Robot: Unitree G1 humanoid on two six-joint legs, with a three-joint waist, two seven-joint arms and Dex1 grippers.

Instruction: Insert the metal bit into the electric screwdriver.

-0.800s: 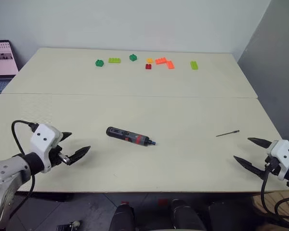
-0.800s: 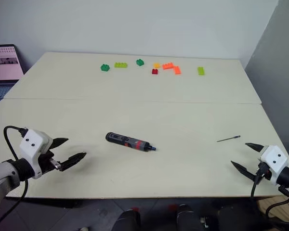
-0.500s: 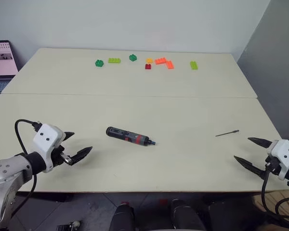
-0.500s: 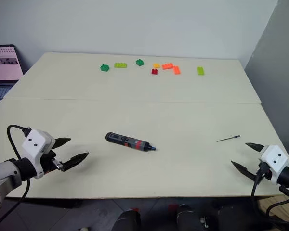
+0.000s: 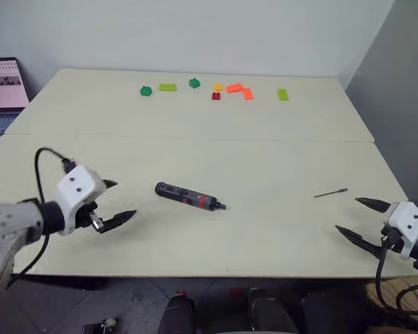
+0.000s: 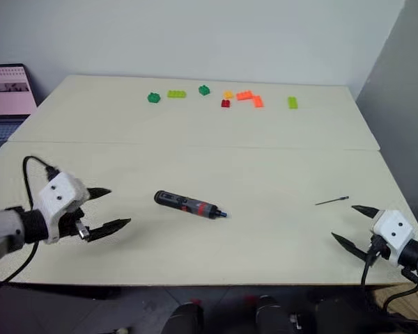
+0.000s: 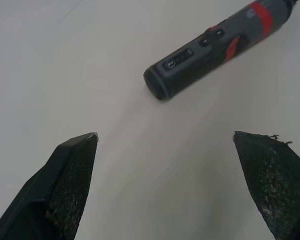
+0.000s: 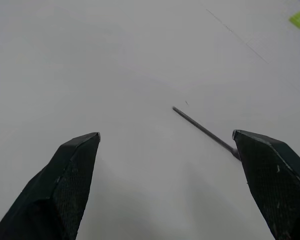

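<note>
You're at the very start: the reach-in before any pickup, nothing grasped yet. The worktop [image 5: 279, 146] carries everything. A row of coloured toy bricks [image 5: 216, 89] sits along the far side, well apart from the action, ignore them.

The electric screwdriver [image 5: 189, 197] lies flat near the middle of the worktop, butt end toward your left side, blue tip pointing right. In the left wrist view its butt end sits ahead of the open fingers, between their lines but not touching either.

Your left hand [image 5: 113, 204] hovers near the front edge, to the left of the screwdriver, fingers spread wide, holding nothing. Your right hand [image 5: 359, 220] is at the front right corner, fingers also spread wide, empty.

The metal bit [image 5: 330, 193] lies flat on the worktop just beyond the right hand, apart from it. In the right wrist view the bit runs diagonally toward the right finger [image 8: 275, 180], its near end close to that tip.

Next, I'd judge: bring the left hand forward around the screwdriver body and close, and lower the right hand over the bit. The bit is thin and flat on the surface, so it calls for a low, well-centred pinch, and it may roll or slip.
</note>
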